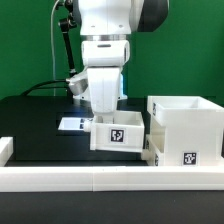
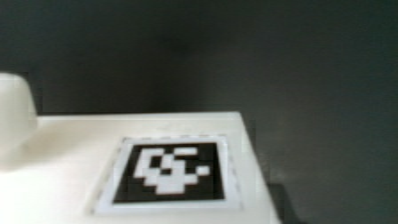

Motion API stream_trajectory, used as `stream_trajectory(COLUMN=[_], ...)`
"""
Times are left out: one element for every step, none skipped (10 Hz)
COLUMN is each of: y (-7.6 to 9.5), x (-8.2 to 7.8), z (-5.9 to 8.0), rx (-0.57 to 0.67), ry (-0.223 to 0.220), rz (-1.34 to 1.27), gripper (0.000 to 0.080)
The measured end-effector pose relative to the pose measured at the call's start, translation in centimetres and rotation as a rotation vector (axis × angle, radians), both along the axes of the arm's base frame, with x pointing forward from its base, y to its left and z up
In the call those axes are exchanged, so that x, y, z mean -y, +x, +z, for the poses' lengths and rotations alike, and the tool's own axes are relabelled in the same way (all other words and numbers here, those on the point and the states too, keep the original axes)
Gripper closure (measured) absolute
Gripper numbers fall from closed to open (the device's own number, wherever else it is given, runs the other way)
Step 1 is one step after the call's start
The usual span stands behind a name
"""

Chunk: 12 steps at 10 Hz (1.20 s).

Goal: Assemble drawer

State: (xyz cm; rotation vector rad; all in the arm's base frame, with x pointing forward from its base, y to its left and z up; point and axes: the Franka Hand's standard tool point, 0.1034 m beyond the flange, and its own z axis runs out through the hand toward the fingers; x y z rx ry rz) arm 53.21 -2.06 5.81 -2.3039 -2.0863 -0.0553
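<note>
The white tray (image 1: 120, 135), with its black-and-white tag facing the exterior camera, is held up above the dark table just to the exterior view's left of the tall white housing (image 1: 186, 125). My gripper (image 1: 104, 120) comes straight down onto the tray's top edge and grips its wall. The fingertips are hidden behind that wall. In the wrist view the tray's tagged face (image 2: 169, 172) is very close, with a white rounded shape (image 2: 13, 115) beside it. A second tray does not show clearly.
The low white rail (image 1: 100, 180) runs along the table's front, with a raised end (image 1: 5, 150) at the exterior view's left. The marker board (image 1: 72, 124) lies flat behind the tray. A green backdrop stands behind the table.
</note>
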Motion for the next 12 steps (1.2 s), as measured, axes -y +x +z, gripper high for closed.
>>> stream_trajectory(y=[0.2, 0.3, 0.2, 0.2, 0.2, 0.3, 0.5, 0.5, 0.5, 0.7, 0.6, 0.6], x=[-0.2, -0.2, -0.1, -0.1, -0.1, -0.2, -0.5, -0.8, -1.0, -1.2, -1.5, -1.3], z=[0.1, 0.2, 0.1, 0.1, 0.0, 0.1, 0.2, 0.2, 0.1, 0.1, -0.1, -0.1], rx=[0.005, 0.006, 0.004, 0.003, 0.003, 0.007, 0.015, 0.011, 0.005, 0.006, 0.003, 0.002], ry=[-0.005, -0.005, -0.005, -0.005, -0.005, -0.004, -0.003, -0.003, -0.002, -0.003, -0.002, -0.002], rz=[0.015, 0.015, 0.013, 0.012, 0.013, 0.019, 0.018, 0.021, 0.022, 0.032, 0.04, 0.037], gripper=[0.0757, 0.0757, 0.0757, 0.0757, 0.0757, 0.0757, 0.0757, 0.0757, 0.0757, 0.0757, 0.0757, 0.0757])
